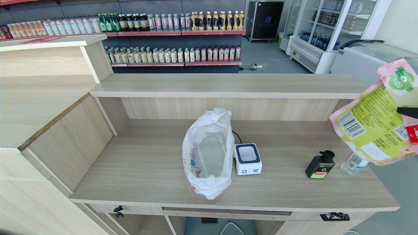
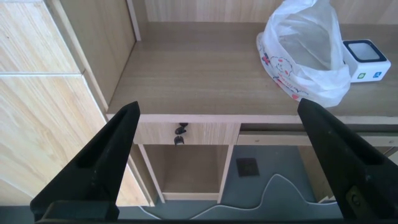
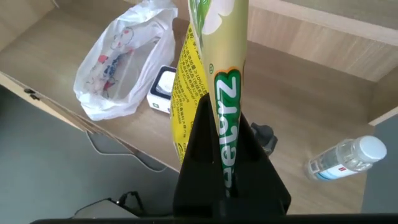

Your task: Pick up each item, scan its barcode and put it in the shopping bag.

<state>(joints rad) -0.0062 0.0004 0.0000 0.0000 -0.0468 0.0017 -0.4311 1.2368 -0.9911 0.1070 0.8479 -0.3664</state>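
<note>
Currently right gripper (image 3: 219,134) clamps snack pouch (image 1: 372,127) high over counter's (image 1: 147,163) right end; barcode scanner (image 1: 248,158) sits lower, toward robot's left, just beside shopping bag (image 1: 209,153). Left gripper (image 2: 217,106) wide, empty.

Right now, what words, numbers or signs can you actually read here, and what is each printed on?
"60%", upside down, on a green badge on the snack pouch in the right gripper.
Back of the snack pouch: barcode, square code and fine print, too small to read.
On the shopping bag, scanner, black pump bottle and clear bottle: print too small or blurred to read.
</note>
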